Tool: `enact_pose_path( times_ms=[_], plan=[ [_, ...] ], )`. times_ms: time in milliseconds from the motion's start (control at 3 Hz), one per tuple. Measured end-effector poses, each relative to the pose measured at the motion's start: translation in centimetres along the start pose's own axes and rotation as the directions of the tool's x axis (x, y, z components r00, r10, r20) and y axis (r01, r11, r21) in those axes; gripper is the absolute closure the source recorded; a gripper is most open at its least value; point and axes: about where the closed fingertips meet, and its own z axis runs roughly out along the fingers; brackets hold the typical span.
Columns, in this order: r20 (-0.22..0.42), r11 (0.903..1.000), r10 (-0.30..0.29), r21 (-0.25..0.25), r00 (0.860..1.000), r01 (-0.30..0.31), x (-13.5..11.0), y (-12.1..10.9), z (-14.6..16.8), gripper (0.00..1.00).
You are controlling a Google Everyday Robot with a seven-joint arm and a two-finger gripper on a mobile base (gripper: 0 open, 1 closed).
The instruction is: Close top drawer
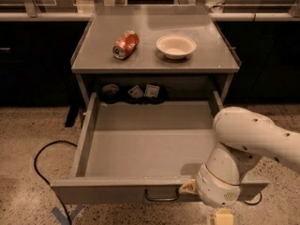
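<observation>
The top drawer is a wide grey metal tray pulled far out of the grey cabinet. Its flat front panel faces me, with a small dark wire loop handle at centre. The tray looks empty except for a few small dark items at its back under the cabinet top. My white arm comes in from the right. My gripper is at the front panel's bottom edge, just right of the handle, mostly hidden behind the wrist.
A crushed red can and a white bowl lie on the cabinet top. A black cable loops on the speckled floor to the left. Dark counters stand behind and beside the cabinet.
</observation>
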Motion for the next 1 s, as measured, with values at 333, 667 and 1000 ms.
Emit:
enact_pose_path(
  times_ms=[333, 667, 1000],
  plan=[
    [0.000, 1.0000, 0.000, 0.000, 1.000, 0.000, 0.0, 0.0, 0.0, 0.00],
    [-0.002, 0.9997, 0.023, 0.008, 1.000, -0.023, 0.4, -0.5, -0.6, 0.00],
    [0.033, 0.9965, 0.072, 0.039, 0.997, -0.073, 1.6, -2.0, -2.9, 0.00]
  ],
)
